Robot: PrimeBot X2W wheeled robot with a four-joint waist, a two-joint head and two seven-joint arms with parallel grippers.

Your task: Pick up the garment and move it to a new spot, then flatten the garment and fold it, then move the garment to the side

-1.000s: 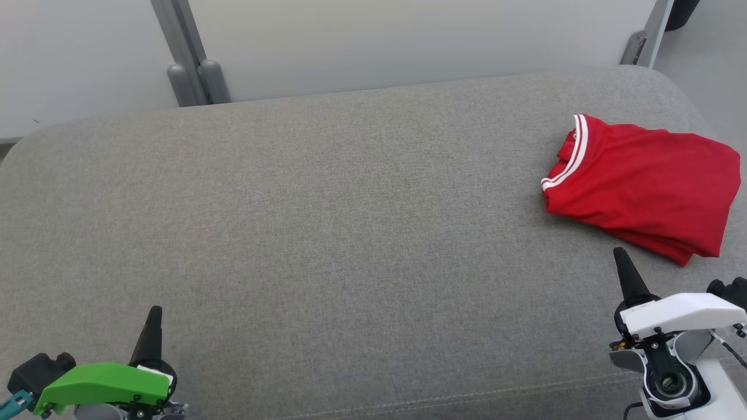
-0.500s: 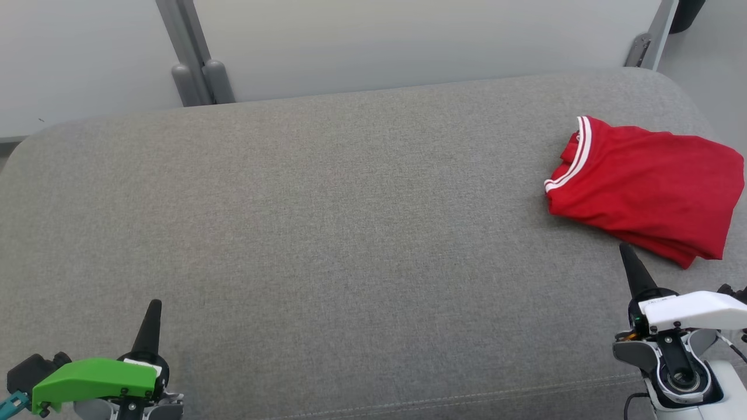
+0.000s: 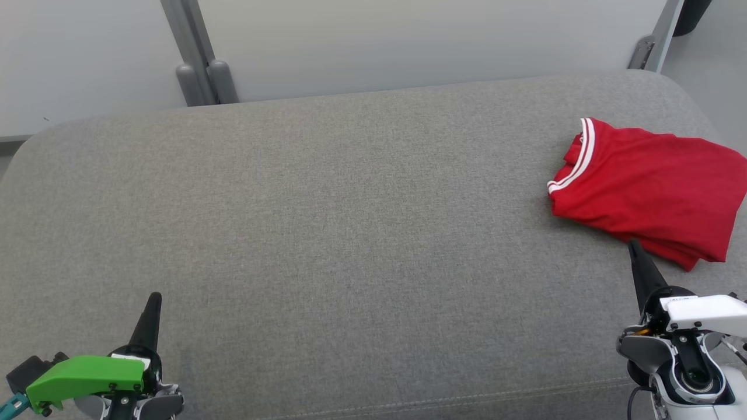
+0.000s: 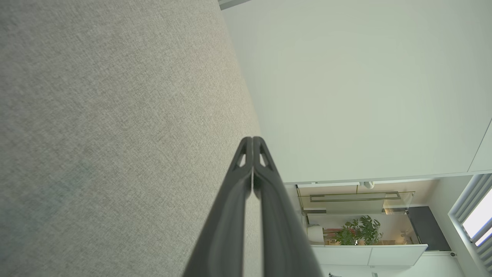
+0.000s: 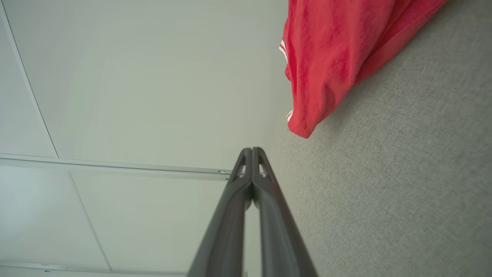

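The garment (image 3: 650, 189) is a red shirt with a white-striped collar, lying folded at the far right of the grey cushion (image 3: 327, 233). My right gripper (image 3: 632, 248) is shut and empty, its tip just short of the garment's near edge. In the right wrist view the garment (image 5: 330, 57) lies up and right of the closed fingers (image 5: 252, 151). My left gripper (image 3: 154, 298) is shut and empty at the lower left, far from the garment; the left wrist view shows its closed fingers (image 4: 252, 140) over bare fabric.
A pale wall panel with a grey post (image 3: 198, 64) rises behind the cushion. A seam (image 3: 408, 402) runs along the cushion's front edge. The cushion's rounded right corner lies just beyond the garment.
The head camera has shifted slightly. Both my grippers have barely moved. The garment lies as before.
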